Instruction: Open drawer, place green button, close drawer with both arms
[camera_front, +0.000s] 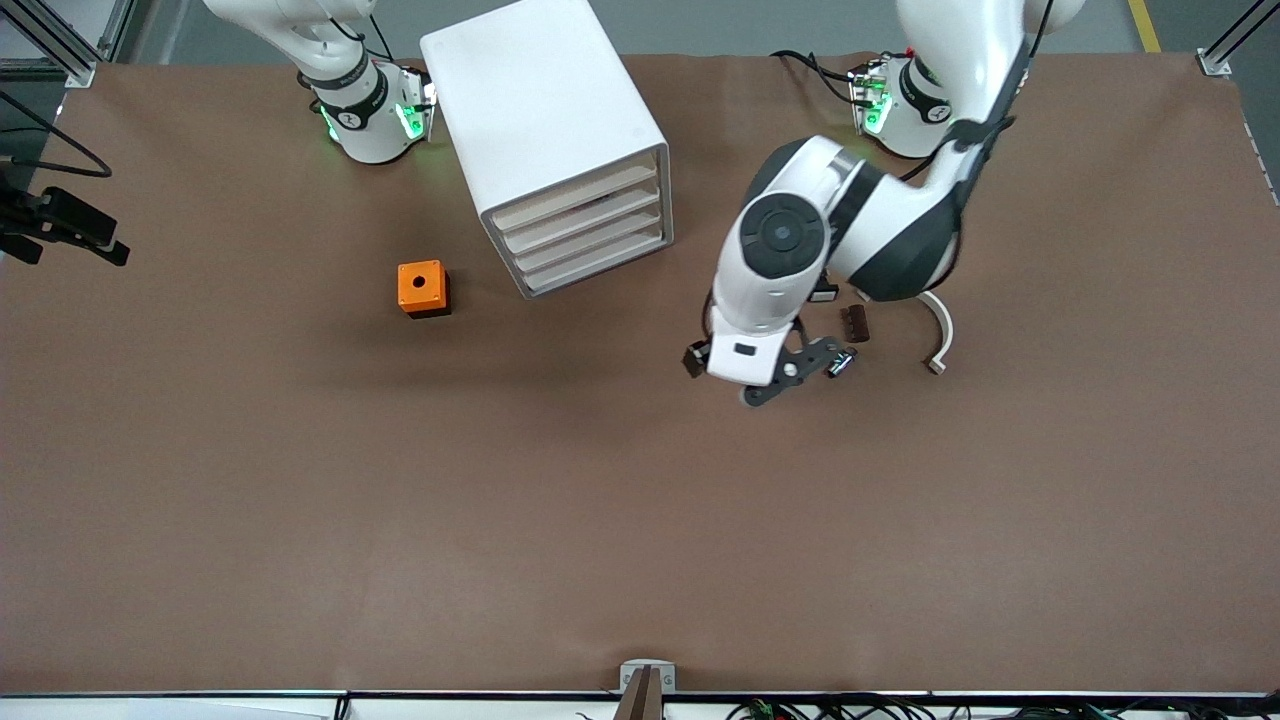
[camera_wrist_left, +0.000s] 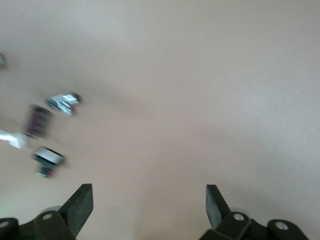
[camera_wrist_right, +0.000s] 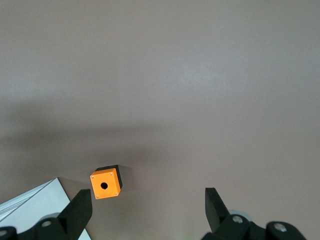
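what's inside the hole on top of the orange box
The orange box with a black base shows only a dark round hole in both views; nothing sticks out, and its interior is hidden.

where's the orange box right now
The orange box sits on the brown table beside the white cabinet, toward the right arm's end, a little nearer the front camera.

I'm seeing the left gripper hovering mid-frame over the bare table; cabinet and orange box sitting upper centre.
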